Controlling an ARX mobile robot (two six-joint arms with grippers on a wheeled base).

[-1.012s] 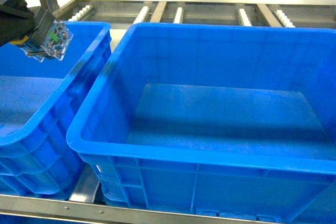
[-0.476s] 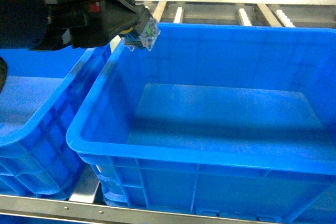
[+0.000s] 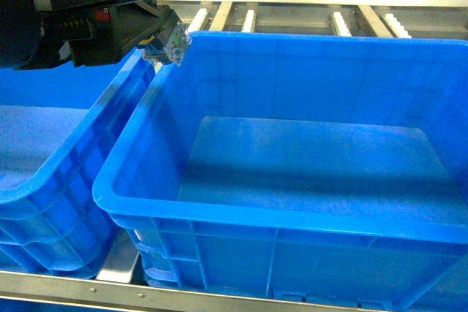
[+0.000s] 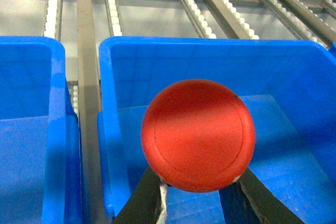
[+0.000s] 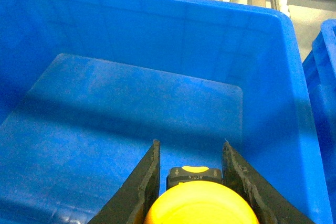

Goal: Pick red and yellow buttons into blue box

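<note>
My left gripper [image 3: 157, 38] hangs at the upper left, shut on the red button; its clear block base [image 3: 172, 43] shows just above the far left corner of the blue box [image 3: 278, 218]. In the left wrist view the round red cap [image 4: 198, 135] fills the middle between the two black fingers [image 4: 142, 203], over the inside of the box. My right gripper [image 5: 191, 145] is shut on the yellow button [image 5: 202, 209] above the inside of the blue box [image 5: 131, 108]. It is out of the head view.
A second blue crate [image 3: 73, 151] stands close against the box's left side, with a metal rail [image 4: 86, 103] between them. Roller tracks [image 3: 340, 23] run behind both. A steel shelf edge [image 3: 88, 286] crosses the front.
My left gripper carried the red button from over the left crate rightward to the blue box's far left corner, then shifted slightly back to the left.
</note>
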